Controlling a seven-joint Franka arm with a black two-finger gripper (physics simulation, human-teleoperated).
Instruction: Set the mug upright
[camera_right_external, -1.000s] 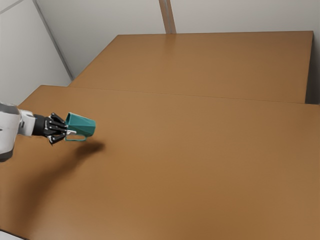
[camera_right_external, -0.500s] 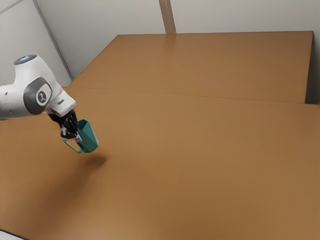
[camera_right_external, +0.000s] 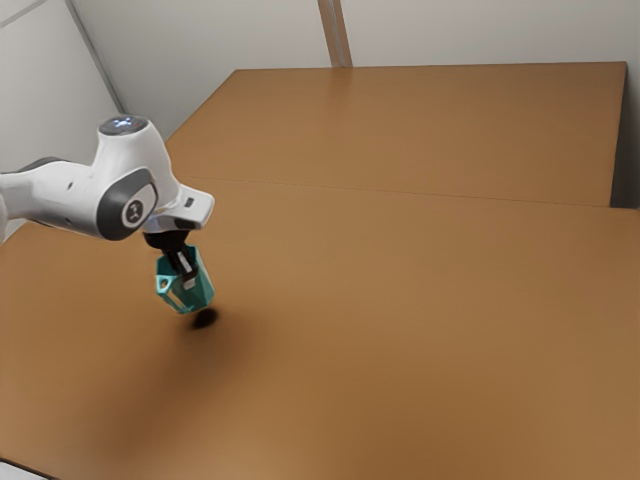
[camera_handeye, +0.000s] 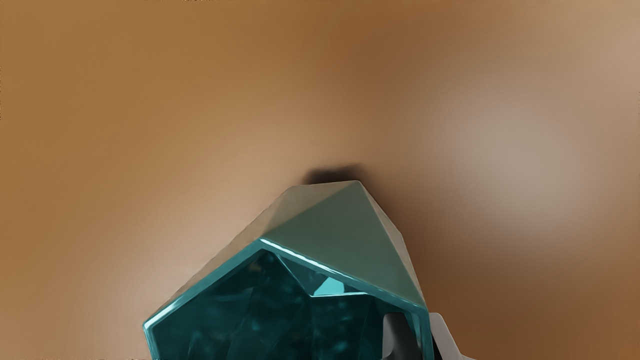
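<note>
While the two-finger gripper (camera_right_external: 188, 281) pinches its wall from inside and outside, the teal, faceted mug (camera_right_external: 203, 287) hangs tilted just above the brown tabletop (camera_right_external: 400, 330), angular handle (camera_right_external: 168, 302) toward the exterior view's left.

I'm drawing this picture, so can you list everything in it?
Mug: one, teal, tilted in the gripper over the front tabletop
Front tabletop: one, brown, nearest
Back tabletop: one, brown, behind it
Walls: at least two, pale grey, far side
Strip: one, brown and grey, on the wall
Shadow: one, dark, below the mug
Gripper: one, black, pinching the mug's side
Arm: one, white and grey, exterior view's left
</note>
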